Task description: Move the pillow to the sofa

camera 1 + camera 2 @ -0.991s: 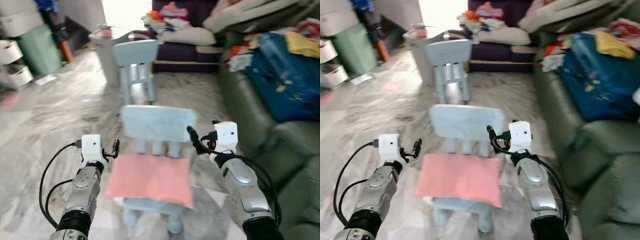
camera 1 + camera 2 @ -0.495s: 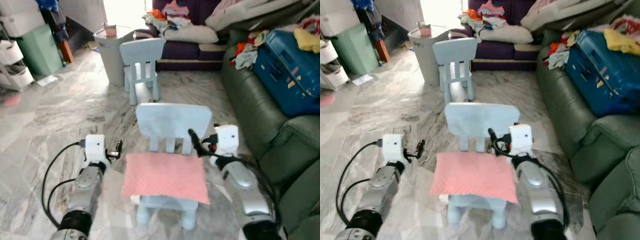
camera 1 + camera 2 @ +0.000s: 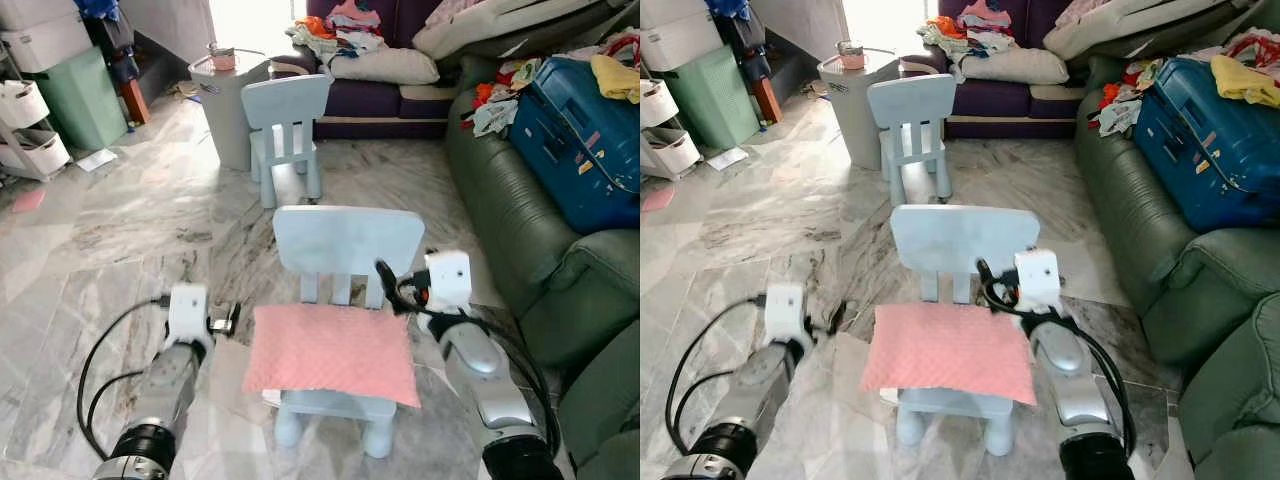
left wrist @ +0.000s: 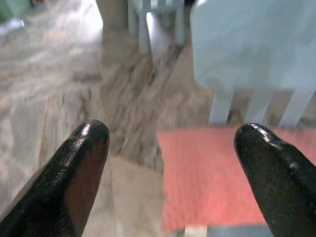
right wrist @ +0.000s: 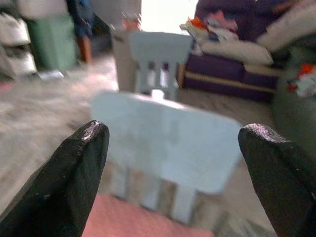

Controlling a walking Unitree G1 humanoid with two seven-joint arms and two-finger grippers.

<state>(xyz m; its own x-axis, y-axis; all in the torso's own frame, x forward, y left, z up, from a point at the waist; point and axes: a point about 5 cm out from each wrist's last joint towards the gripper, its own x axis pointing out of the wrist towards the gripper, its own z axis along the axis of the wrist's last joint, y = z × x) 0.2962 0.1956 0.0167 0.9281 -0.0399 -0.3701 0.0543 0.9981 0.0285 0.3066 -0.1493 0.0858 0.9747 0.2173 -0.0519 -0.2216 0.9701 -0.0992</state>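
I am looking down at the pillow, a flat pink rectangle with a fine dimpled texture, lying on the seat of the near pale-blue child's chair. It is covering the seat almost completely, its left and right edges are overhanging the sides, and its far edge is lying at the slats of the backrest.

The left gripper is hovering just left of the pillow's left edge, above the marble floor; its fingers are spread wide apart and gripping nothing, and through the gap I am seeing the pillow's left corner. The right gripper is hanging at the pillow's far right corner, close beside the backrest, with its fingers likewise released and wide, the backrest showing between them. I cannot tell whether it is touching the pillow.

Farther off, a second pale-blue chair is standing beside a grey round side table. On the right, a dark green sofa is running from near to far, with a blue suitcase and loose clothes on it. A purple couch at the far end is carrying a cream cushion and more laundry. Storage bins are standing at the far left.
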